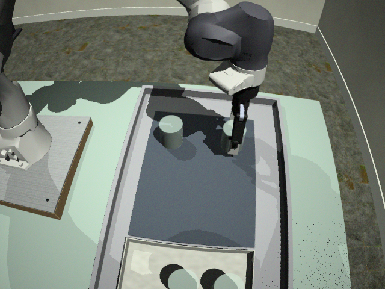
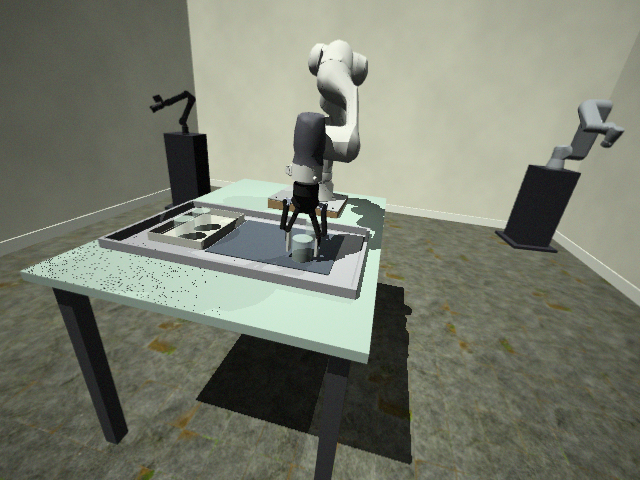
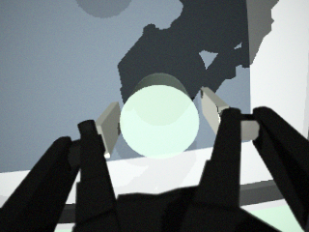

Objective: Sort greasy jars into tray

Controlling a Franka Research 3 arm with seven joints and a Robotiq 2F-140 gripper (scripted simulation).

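My gripper is partly open, its fingers lowered on either side of the right-hand jar. The wrist view shows a narrow gap on each side of it. This jar stands upright on the blue-grey mat. A second jar stands upright on the mat to its left in the top view. Two more pale jars are in the cream tray, cut off by the frame edge in the top view.
A raised grey rim runs around the steel surface that bears mat and tray. The tray lies beside the mat's lower edge in the top view. The arm's base plate is to the left. The arm's shadow covers the mat's upper part.
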